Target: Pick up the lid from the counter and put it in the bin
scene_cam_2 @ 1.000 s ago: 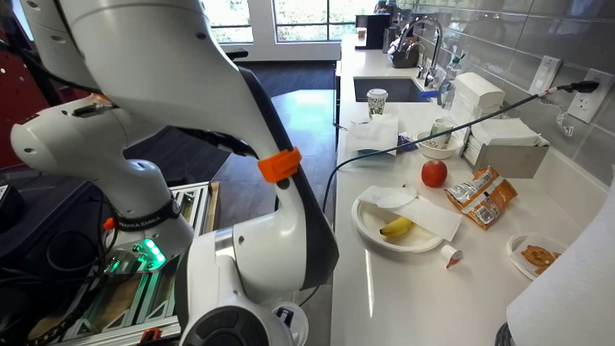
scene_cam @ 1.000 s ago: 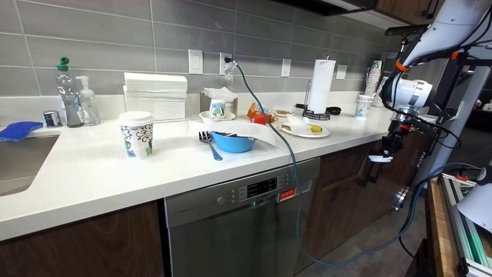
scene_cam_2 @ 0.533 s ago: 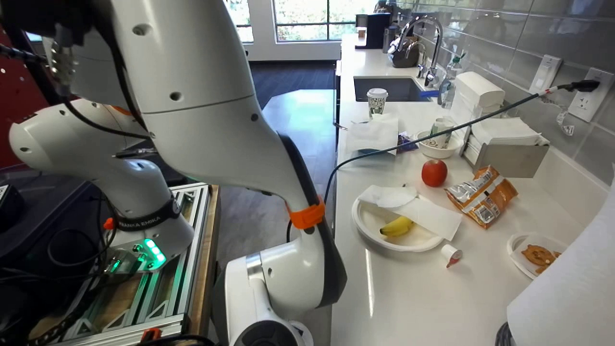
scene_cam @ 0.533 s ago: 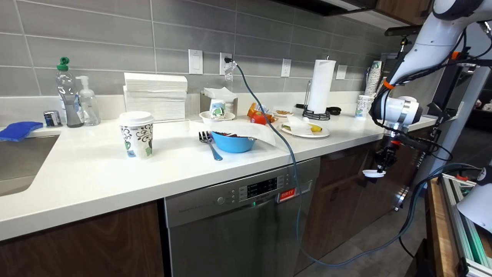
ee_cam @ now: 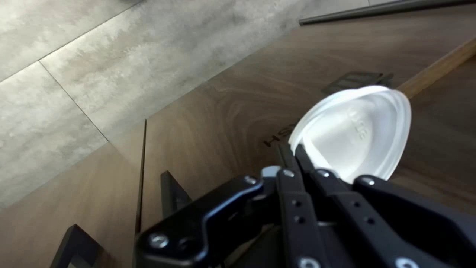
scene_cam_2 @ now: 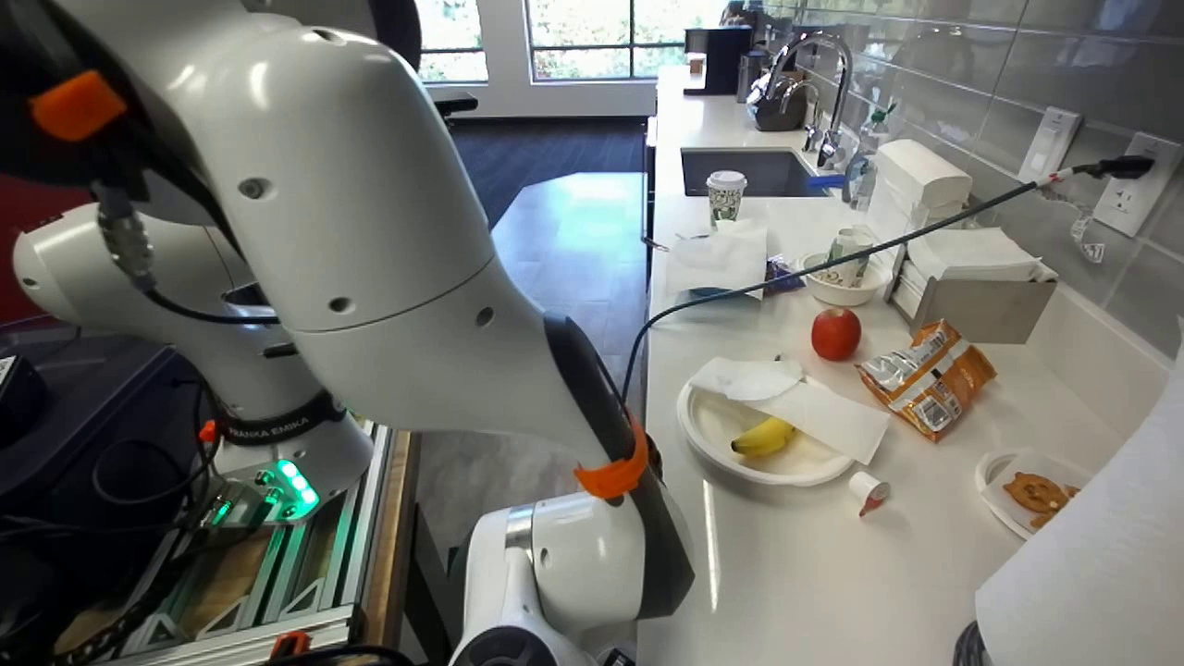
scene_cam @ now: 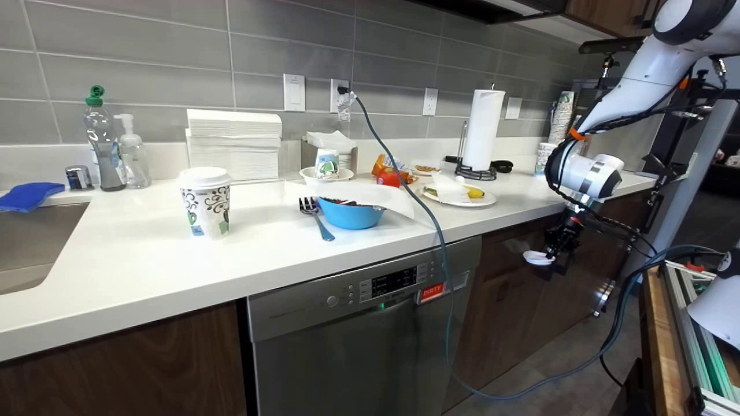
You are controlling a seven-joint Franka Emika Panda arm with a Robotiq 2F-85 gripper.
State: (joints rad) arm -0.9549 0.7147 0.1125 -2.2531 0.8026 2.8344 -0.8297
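I judge the pickup done and the drop left: in an exterior view the lid (scene_cam: 537,259) hangs past the front edge of the counter (scene_cam: 133,260), short of the right corner, and my end effector (ee_cam: 294,154) pinches it by the rim. I cannot make out the bin; part-covered lettering (ee_cam: 271,141) on the cabinet front (ee_cam: 227,123) may mark it. Counting left to right: one blue sponge (scene_cam: 30,196), one green-capped bottle (scene_cam: 107,153) and one pump bottle (scene_cam: 134,159) near the back edge; one lidded cup (scene_cam: 206,209), making two lids in view; one fork (scene_cam: 318,221) and one blue bowl (scene_cam: 350,215) by the front edge; one apple (scene_cam: 388,177) further back; one banana (scene_cam: 475,192) on its plate (scene_cam: 457,203).
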